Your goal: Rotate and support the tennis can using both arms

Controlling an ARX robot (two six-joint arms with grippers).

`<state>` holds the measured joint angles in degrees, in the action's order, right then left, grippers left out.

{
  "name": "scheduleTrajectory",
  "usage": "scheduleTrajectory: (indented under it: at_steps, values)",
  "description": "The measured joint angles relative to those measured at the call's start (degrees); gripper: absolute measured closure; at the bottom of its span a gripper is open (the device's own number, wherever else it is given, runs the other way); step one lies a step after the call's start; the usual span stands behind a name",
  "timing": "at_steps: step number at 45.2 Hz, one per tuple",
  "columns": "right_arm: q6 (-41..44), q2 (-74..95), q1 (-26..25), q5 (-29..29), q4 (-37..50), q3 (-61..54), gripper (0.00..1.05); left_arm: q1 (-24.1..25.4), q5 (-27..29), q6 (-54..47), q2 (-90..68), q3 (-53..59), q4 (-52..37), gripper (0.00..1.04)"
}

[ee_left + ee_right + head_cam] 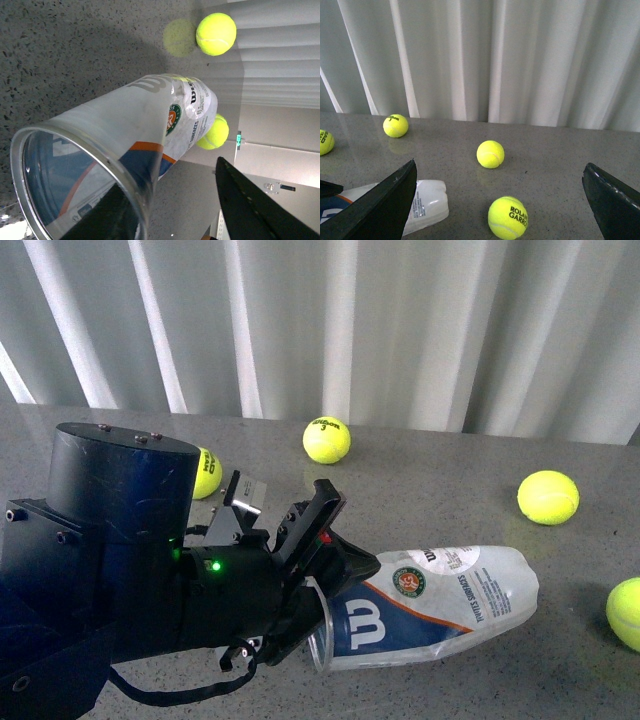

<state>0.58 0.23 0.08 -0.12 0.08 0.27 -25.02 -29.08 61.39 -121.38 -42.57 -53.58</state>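
The tennis can [440, 605] lies on its side on the grey table [450, 460], with its silvery open rim [318, 638] toward my left arm and its white closed end pointing right. My left gripper [312, 575] is open at that rim. In the left wrist view the can [125, 135] takes up the left and middle of the picture. One finger [107, 217] shows dark by the rim, and the other finger [250, 210] stands apart from the can. My right gripper [497, 210] hangs open over the table, out of the front view. The can's closed end [427, 205] lies beside one of its fingers [380, 207].
Loose tennis balls lie around: one at the back [327, 439], one half hidden by my left arm [205, 472], two on the right [548, 497] [627, 612]. A ROLAND GARROS ball [508, 218] sits between the right fingers. A white curtain [400, 320] backs the table.
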Motion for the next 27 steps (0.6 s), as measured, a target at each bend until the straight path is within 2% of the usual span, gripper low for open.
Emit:
scheduleTrajectory:
  at_steps: [9, 13, 17, 21, 27]
  values:
    - [0.0, 0.0, 0.0, 0.0, 0.0, 0.0, 0.07, 0.2, 0.9, 2.2, 3.3, 2.6, -2.1, 1.01]
    - [0.0, 0.0, 0.0, 0.0, 0.0, 0.0, 0.07, 0.6, 1.5, 1.9, 6.0, 3.8, -0.9, 1.01]
    - [0.0, 0.0, 0.0, 0.0, 0.0, 0.0, 0.07, 1.5, 2.6, -0.4, 10.7, 4.0, 5.2, 1.01]
    - [0.0, 0.0, 0.0, 0.0, 0.0, 0.0, 0.07, 2.1, 2.9, -6.2, 16.7, 2.3, 15.9, 1.01]
    - [0.0, 0.0, 0.0, 0.0, 0.0, 0.0, 0.07, 2.2, 5.1, -18.6, 24.1, -5.9, 36.2, 1.01]
